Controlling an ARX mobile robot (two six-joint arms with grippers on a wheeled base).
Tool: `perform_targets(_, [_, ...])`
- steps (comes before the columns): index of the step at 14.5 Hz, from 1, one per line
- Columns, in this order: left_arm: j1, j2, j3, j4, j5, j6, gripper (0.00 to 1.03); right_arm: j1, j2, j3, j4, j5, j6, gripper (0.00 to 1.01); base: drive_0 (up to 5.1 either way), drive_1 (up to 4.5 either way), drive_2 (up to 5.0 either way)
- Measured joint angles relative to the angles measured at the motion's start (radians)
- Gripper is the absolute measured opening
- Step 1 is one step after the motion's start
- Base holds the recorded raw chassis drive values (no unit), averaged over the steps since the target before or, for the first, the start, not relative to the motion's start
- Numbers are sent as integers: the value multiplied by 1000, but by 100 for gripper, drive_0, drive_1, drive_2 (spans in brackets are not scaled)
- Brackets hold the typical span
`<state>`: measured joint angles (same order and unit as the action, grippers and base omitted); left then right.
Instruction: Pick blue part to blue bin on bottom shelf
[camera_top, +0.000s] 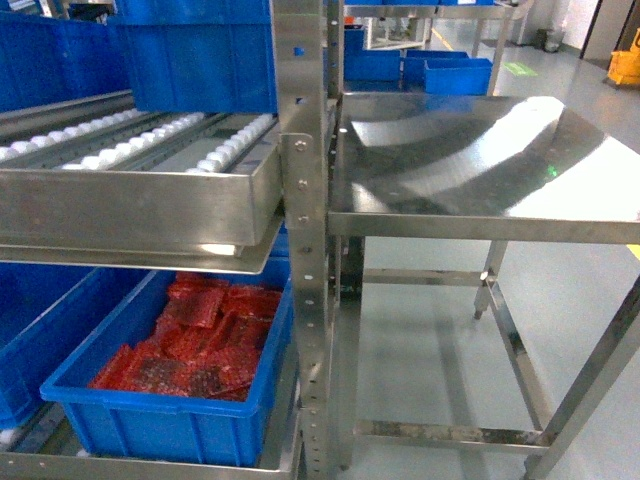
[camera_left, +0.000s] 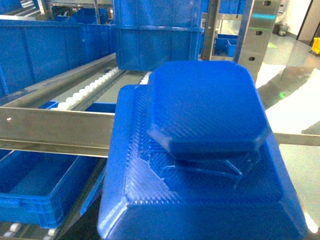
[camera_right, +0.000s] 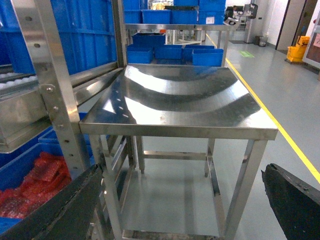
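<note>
one blue ridged plastic part (camera_left: 200, 165), a broad stepped block with a flat eight-sided cap, fills the view from my left wrist. it sits right at my left gripper, so close that the fingers themselves are hidden; i judge i am carrying it, but i cannot tell how the jaws stand. my right gripper (camera_right: 185, 210) shows two dark fingers wide apart at the bottom of its own view, holding nothing, with the bare brushed steel table (camera_right: 200, 100) ahead of it.

beyond and to the left of the part runs the steel rail of a roller shelf (camera_left: 55, 131), and below that rail lies an open blue plastic bin (camera_left: 35, 185) on the bottom shelf (camera_top: 150, 468). from the head view, a neighbouring blue bin holding red packets (camera_top: 190, 345) sits on that same low level.

i take this as the carry step, part in hand and not yet placed. the next move calls for going lower, under the rail, then forward over the bin's open mouth before letting go.
</note>
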<state>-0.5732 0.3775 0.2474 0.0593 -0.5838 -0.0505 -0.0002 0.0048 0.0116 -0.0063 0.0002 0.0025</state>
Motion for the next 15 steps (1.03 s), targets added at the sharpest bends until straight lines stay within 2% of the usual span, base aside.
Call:
perform_targets(10, [0, 0, 0, 0, 0, 0, 43, 0, 0, 0, 0, 0, 0, 98, -502, 234, 234])
perform_targets(15, [0, 0, 0, 0, 0, 0, 43, 0, 0, 0, 3, 0, 0, 98, -480, 339, 165])
